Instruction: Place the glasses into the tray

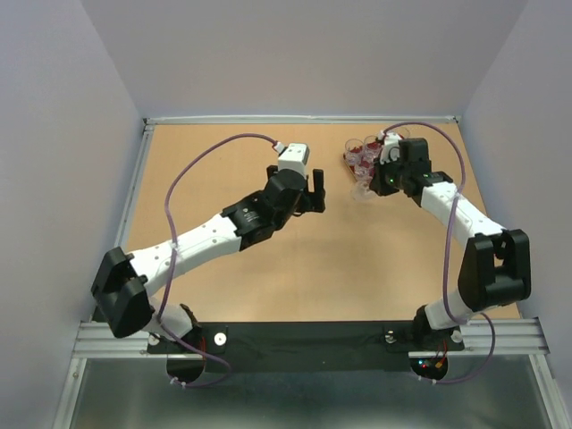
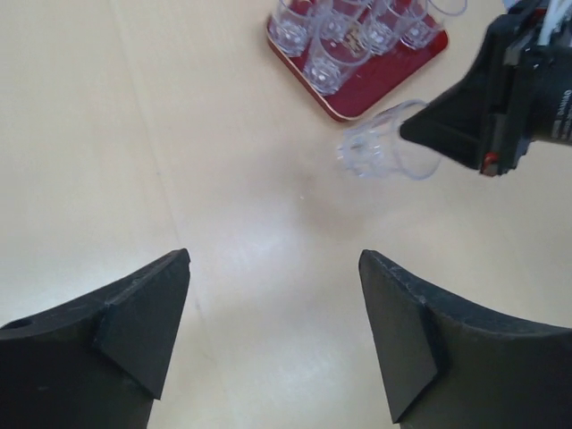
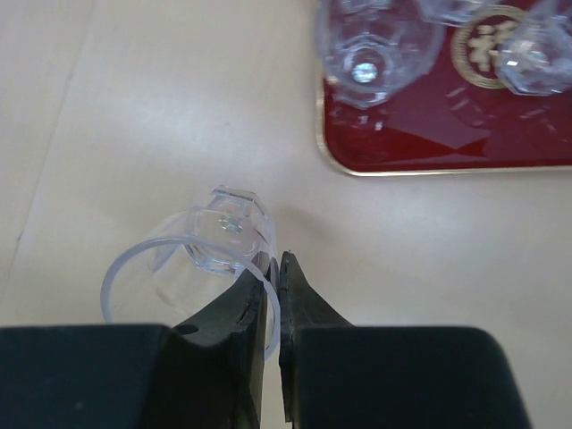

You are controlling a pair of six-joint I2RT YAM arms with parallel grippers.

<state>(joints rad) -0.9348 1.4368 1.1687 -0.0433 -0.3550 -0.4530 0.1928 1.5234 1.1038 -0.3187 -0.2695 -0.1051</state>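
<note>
**Top view.** Dark-red tray (image 1: 348,157) sits at the far right of the table (image 1: 223,295) and carries upright clear glasses (image 1: 361,152). Right pincer (image 1: 374,181) is at the tray's near edge, with the tilted glass (image 1: 363,189) at its tip. Left pincer (image 1: 317,191) is mid-table, apart from the tray.

**Left wrist view.** Left pincer (image 2: 274,259) is spread wide over the table (image 2: 134,134), with nothing between its fingers. The tilted glass (image 2: 380,147) is just off the tray (image 2: 393,80) corner, its rim end in the right pincer (image 2: 420,132).

**Right wrist view.** Right pincer (image 3: 273,268) is narrowed onto the rim wall of the tilted glass (image 3: 223,237). The glass's base points away from the pincer. It is held clear of the table (image 3: 134,107). The tray (image 3: 429,134) lies just beyond, with a pale emblem (image 3: 487,49) among its glasses (image 3: 371,45).
</note>
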